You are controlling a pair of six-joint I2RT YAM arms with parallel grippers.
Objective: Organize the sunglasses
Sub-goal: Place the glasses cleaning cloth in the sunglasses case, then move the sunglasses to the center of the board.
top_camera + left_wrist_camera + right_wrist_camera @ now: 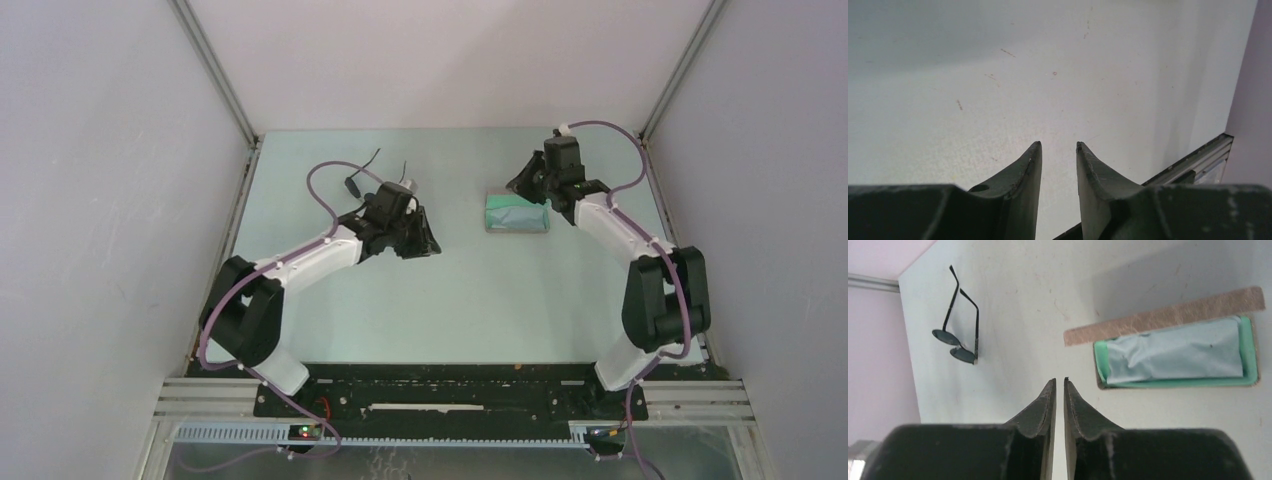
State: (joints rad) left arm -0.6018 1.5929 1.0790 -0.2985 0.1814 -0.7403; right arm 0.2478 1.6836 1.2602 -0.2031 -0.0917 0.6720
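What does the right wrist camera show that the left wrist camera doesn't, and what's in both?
Only the right wrist view: the sunglasses, arms unfolded, and the open case with the blue cloth inside. Both: that pale table, a metal rail at the edge of the table, plus each camera's own empty fingers, the left gripper and the right gripper.

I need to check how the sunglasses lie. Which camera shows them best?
The right wrist view: the sunglasses lie in full sight, temple arms open. The top external view shows them only tiny; the left wrist view misses them.
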